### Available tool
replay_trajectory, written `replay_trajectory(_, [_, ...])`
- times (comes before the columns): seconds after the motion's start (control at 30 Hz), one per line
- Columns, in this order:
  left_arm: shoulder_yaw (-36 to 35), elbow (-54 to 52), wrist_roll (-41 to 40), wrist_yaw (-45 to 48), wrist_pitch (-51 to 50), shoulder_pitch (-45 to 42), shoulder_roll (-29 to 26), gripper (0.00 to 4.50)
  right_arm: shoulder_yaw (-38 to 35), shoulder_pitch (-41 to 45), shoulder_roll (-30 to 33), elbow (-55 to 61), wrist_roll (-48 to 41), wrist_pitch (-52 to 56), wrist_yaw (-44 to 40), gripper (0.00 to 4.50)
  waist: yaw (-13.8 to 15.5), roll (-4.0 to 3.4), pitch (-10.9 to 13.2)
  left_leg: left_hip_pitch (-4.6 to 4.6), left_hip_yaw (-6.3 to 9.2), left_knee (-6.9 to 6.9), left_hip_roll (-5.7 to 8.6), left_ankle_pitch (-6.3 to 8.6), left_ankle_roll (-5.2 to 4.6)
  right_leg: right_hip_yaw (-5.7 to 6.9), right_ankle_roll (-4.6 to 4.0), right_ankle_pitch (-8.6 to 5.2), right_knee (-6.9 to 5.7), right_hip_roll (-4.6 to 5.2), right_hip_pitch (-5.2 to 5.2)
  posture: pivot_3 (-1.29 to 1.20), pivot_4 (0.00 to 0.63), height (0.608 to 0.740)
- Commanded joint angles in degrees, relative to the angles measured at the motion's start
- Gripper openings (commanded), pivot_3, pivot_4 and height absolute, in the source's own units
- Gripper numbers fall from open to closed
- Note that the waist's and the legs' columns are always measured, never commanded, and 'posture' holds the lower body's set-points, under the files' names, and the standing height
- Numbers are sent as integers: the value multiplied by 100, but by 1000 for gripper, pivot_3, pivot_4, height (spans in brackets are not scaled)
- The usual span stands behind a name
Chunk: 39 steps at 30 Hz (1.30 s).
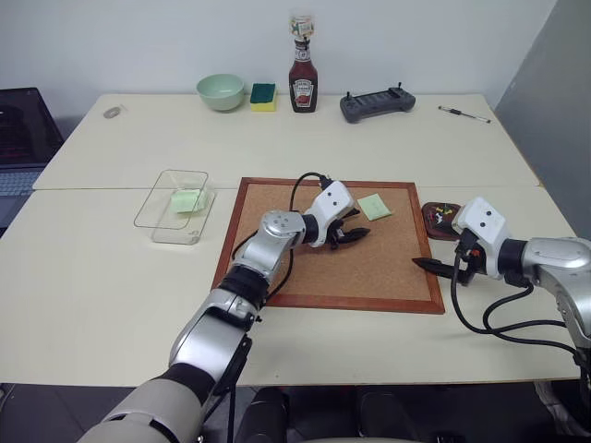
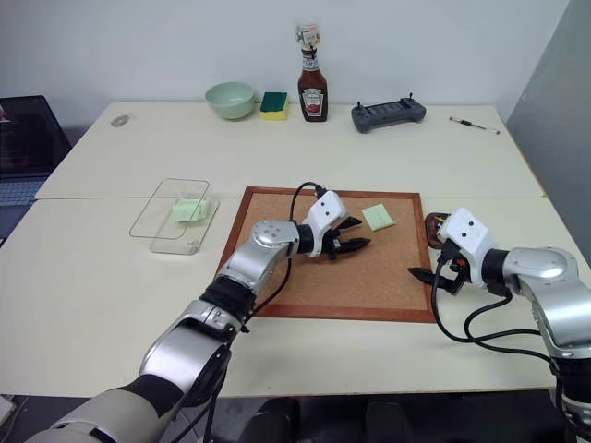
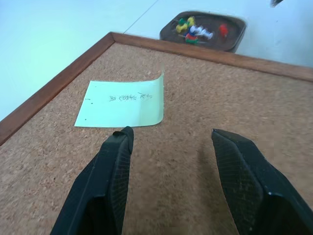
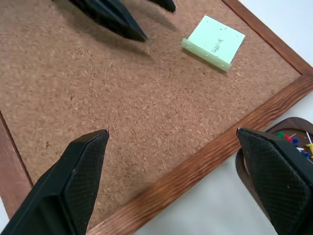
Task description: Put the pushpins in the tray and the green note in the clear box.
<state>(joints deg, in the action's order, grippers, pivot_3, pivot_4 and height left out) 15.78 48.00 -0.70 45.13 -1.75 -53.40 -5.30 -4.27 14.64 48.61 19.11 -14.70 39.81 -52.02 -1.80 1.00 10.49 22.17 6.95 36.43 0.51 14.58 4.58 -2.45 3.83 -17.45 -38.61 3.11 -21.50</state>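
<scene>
Left gripper [image 1: 355, 233] open over the corkboard [image 1: 277, 277], near the green note [image 1: 375, 206]. Right gripper [image 1: 441, 269] wide open, empty, near the tray [image 1: 430, 221].

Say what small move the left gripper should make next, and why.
Probably ease forward and down onto the green note. The left gripper stands open just short of it over the corkboard, no pin shows on the note, and the pushpins already lie in the tray.

Two cream tables [image 1: 111, 277] pushed together, seam running left to right. Plain white wall [image 1: 138, 41] behind the far edge. Grey panel [image 1: 554, 74] at right. Dark laptop [image 1: 23, 129] beyond the left edge. Even lighting.
</scene>
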Motion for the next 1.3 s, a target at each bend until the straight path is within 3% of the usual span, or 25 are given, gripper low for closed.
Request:
replay_trajectory(0.03, [-129, 859, 183, -355, 560, -482, 273, 2680, -270, -132, 47, 450, -155, 211, 188, 4446, 12, 3, 2, 2, 2, 1, 1, 0, 0, 2, 0, 0, 1, 0, 0, 0, 150, 740])
replay_trajectory(0.43, [-301, 2058, 406, -497, 1248, -1035, 637, 2680, -391, -433, -314, 817, -345, 454, 816, 4446, -3, 4, 3, 48, 8, 38, 5, 0, 0, 5, 1, 0, -24, 0, -34, 0, 150, 740])
replay_trajectory(0.93, [-430, 2304, 616, -537, 1183, -1094, 780, 26, -355, -380, -260, 1014, -525, 667, 1016, 4446, -3, 4, 2, 48, 9, 46, 5, 0, 0, 5, 2, 1, -33, 0, -34, 0, 150, 740])
replay_trajectory(1.3, [-715, 2241, 564, -653, 1197, -1186, 682, 26, -262, -231, -305, 975, -534, 695, 1125, 4446, -6, 4, 2, 47, 9, 47, 5, 0, 0, 5, 2, 1, -35, -1, -34, 0, 150, 740])
